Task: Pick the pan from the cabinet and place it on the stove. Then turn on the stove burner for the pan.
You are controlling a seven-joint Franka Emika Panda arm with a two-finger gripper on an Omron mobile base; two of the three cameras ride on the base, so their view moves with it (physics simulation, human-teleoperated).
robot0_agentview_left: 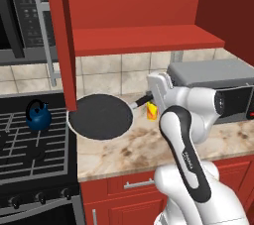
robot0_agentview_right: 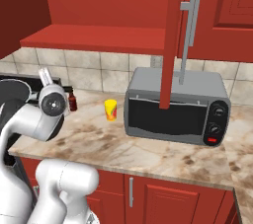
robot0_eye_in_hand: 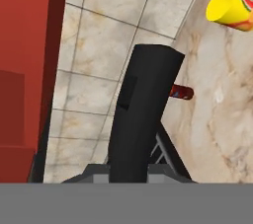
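The pan (robot0_agentview_left: 100, 117), a shallow dark grey disc with a pale rim, hangs level at centre left of the left base view, out of the cabinet (robot0_agentview_left: 144, 38) and over the seam where the marble bench (robot0_agentview_left: 149, 149) meets the stove (robot0_agentview_left: 30, 144). The gripper (robot0_agentview_left: 151, 98) is clamped partway along the slim black handle, which in the hand view rises from the bottom centre as a thick dark bar between the closed jaws.

The step in hand appears to be the carry toward the stove at lower left of the left base view. Done well, it likely means keeping the pan flat and high enough for its rim to pass over the grates, since a hold partway along the handle gives the pan leverage to tip or twist. The open cabinet door (robot0_agentview_left: 67, 40) hangs just above the pan's left edge in that view, so a sideways path low under it looks safer than a lift. A small blue kettle (robot0_agentview_left: 38, 115) sits on a rear grate; a free burner nearer the front seems the better target, and it should be one whose knob (robot0_agentview_left: 40, 198) along the stove's front can then be reached. A yellow cup (robot0_agentview_right: 110, 109) and a toaster oven (robot0_agentview_right: 175, 107) stand on the bench, clear of that path.
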